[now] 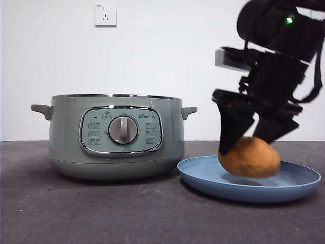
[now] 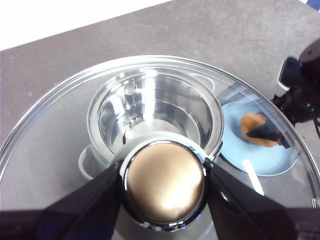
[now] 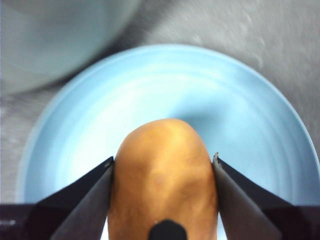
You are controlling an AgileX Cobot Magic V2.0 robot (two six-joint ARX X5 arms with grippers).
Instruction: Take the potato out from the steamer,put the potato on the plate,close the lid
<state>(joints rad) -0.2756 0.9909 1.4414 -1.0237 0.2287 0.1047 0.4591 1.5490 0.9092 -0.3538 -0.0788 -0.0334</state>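
The potato (image 1: pixel 251 157) (image 3: pixel 162 175) is orange-brown and oval. My right gripper (image 1: pixel 246 145) (image 3: pixel 162 160) is shut on its sides and holds it low over the middle of the light-blue plate (image 1: pixel 244 193) (image 3: pixel 250 110); whether it touches the plate I cannot tell. Left of the plate stands the sage-green steamer (image 1: pixel 66 132) (image 2: pixel 155 110), uncovered, its shiny inner pot bare. Out of the front view, the glass lid (image 2: pixel 50 140) hangs above the steamer, with my left gripper (image 2: pixel 164 175) shut on its round knob (image 2: pixel 164 200). Through the glass I see the plate (image 2: pixel 265 160) and potato (image 2: pixel 252 125).
The steamer and plate stand close together on a dark grey table (image 1: pixel 101 213), the plate's rim almost at the pot's base. A white wall with a socket (image 1: pixel 105 14) lies behind. The right arm (image 2: pixel 300 95) fills the upper right of the front view.
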